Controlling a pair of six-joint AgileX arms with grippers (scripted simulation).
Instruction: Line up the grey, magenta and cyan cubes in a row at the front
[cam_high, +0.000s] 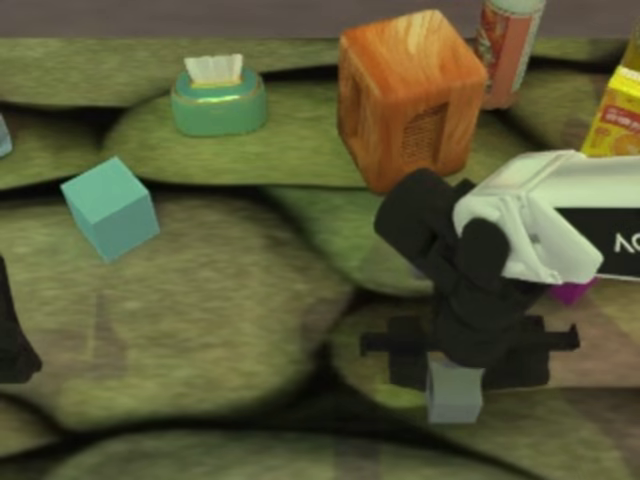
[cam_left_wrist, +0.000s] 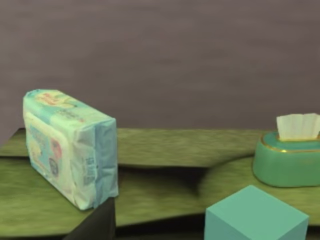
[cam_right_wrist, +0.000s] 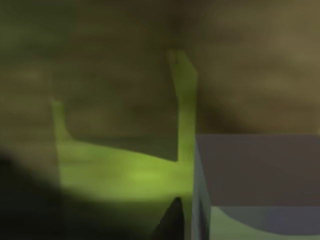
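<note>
Top view: right end effector (cam_high: 455, 372) over grey cube (cam_high: 454, 392).

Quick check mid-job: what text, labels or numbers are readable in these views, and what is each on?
"AC", cut off by the frame edge: white letters on the right arm.
Yellow carton: print too blurred to read.
Bottle: label too blurred to read.
Wipes pack: print too small to read.
Cubes, tissue box, orange block: no text.
</note>
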